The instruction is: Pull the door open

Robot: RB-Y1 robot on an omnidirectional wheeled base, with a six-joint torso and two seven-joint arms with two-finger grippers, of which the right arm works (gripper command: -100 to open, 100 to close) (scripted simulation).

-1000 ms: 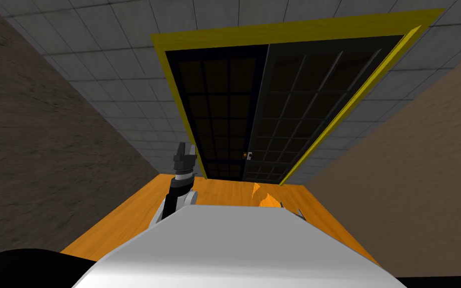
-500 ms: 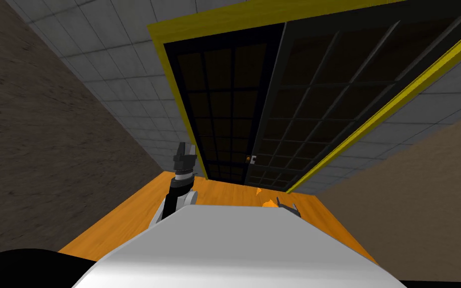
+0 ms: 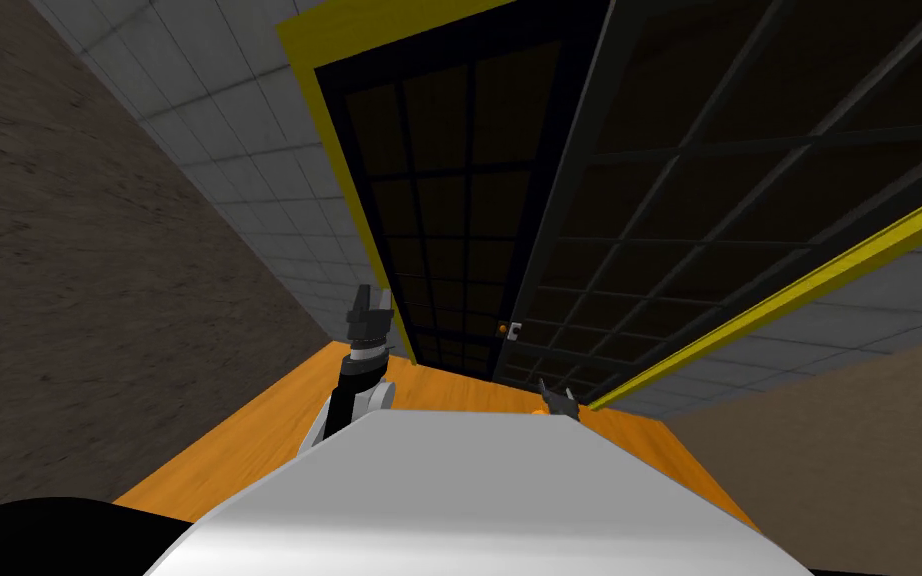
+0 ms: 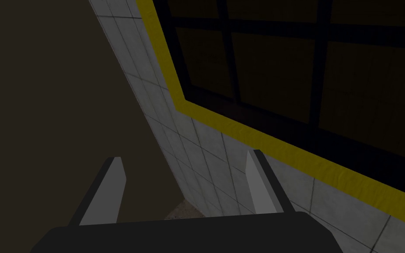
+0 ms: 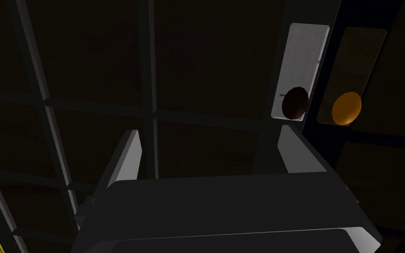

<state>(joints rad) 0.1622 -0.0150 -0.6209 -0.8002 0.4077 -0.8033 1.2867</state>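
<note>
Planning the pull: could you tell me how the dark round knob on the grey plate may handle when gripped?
The knob looks small, round and smooth, so the thin fingers of the right gripper may slip. Mounted on its plate on the door, it is likely rigid.

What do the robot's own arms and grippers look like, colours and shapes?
The left arm is white and grey, with a black wrist joint ringed in pale grey. The left gripper is a dark boxy block carrying two thin, light grey, blade-like jaws with slanted tips. The right gripper looks the same: a dark box body and two flat grey jaws.
</note>
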